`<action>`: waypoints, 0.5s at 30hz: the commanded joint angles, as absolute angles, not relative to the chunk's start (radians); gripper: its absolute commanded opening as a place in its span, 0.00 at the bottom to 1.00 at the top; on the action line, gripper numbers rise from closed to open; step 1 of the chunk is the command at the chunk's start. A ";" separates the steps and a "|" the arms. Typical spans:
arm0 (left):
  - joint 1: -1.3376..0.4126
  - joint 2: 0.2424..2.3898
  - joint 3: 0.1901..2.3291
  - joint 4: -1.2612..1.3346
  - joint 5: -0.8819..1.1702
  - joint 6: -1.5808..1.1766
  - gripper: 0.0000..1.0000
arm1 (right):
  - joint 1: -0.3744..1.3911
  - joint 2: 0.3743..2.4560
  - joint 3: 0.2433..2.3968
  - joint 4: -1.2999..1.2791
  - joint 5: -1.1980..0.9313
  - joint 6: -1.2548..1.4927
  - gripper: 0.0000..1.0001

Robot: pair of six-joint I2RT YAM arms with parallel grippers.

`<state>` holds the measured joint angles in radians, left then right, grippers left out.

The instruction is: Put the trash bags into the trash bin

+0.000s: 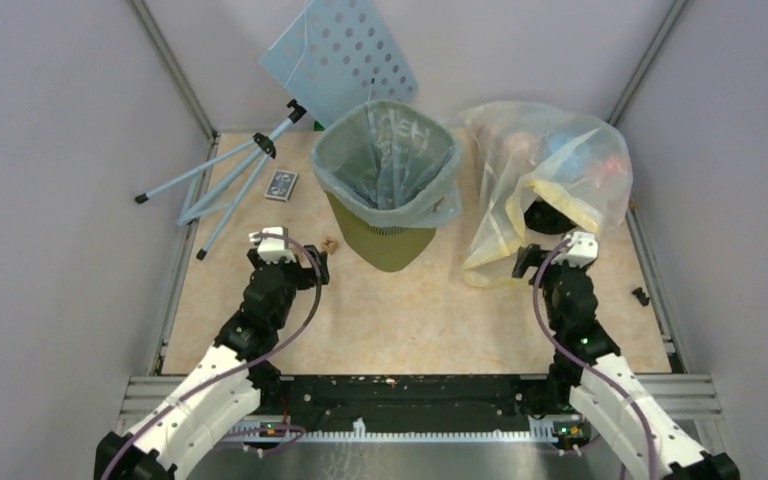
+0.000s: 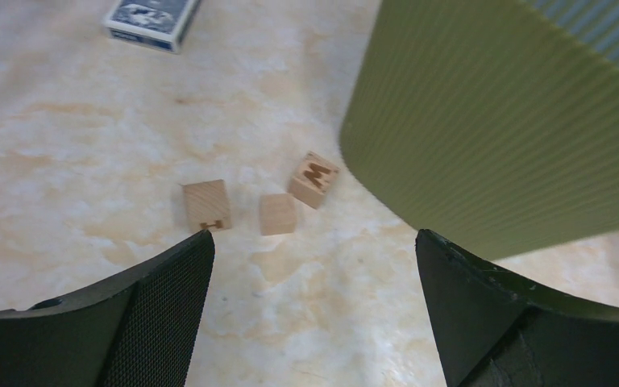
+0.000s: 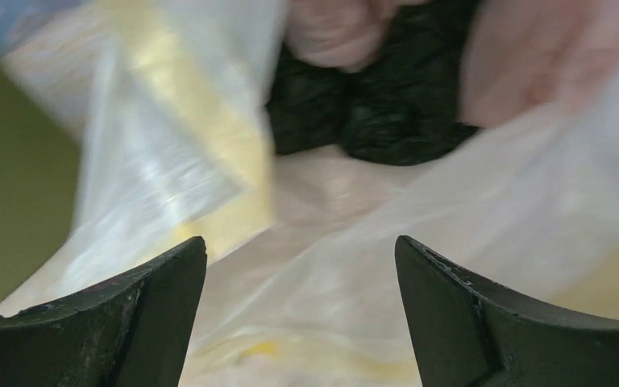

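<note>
The olive-green trash bin (image 1: 390,242) stands at the table's middle back. The pale blue-grey trash bag (image 1: 388,160) lines it, its edge folded over the rim. The bin's wall (image 2: 500,121) fills the right of the left wrist view. My left gripper (image 1: 305,262) is open and empty, low over the table just left of the bin (image 2: 314,242). My right gripper (image 1: 532,262) is open and empty, its jaws spread close against the front of the big clear-yellowish bag (image 3: 298,246).
The big clear-yellowish bag (image 1: 550,180) with colourful contents lies right of the bin. Three small wooden blocks (image 2: 278,214) lie near the bin's left base. A card box (image 1: 281,185), a light-blue tripod (image 1: 230,180) and a perforated panel (image 1: 345,50) are back left.
</note>
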<state>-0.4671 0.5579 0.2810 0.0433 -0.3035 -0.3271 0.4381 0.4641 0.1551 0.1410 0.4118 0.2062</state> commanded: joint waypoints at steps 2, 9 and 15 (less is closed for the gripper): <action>-0.468 0.684 0.272 0.232 -0.497 -0.218 0.99 | 0.136 0.594 0.160 0.399 0.250 0.225 0.87; -0.464 0.829 0.206 0.480 -0.601 -0.097 0.99 | 0.112 0.796 -0.025 0.864 0.281 0.071 0.87; -0.403 0.941 0.117 0.705 -0.553 -0.043 0.99 | 0.112 0.991 -0.032 1.097 0.322 0.064 0.88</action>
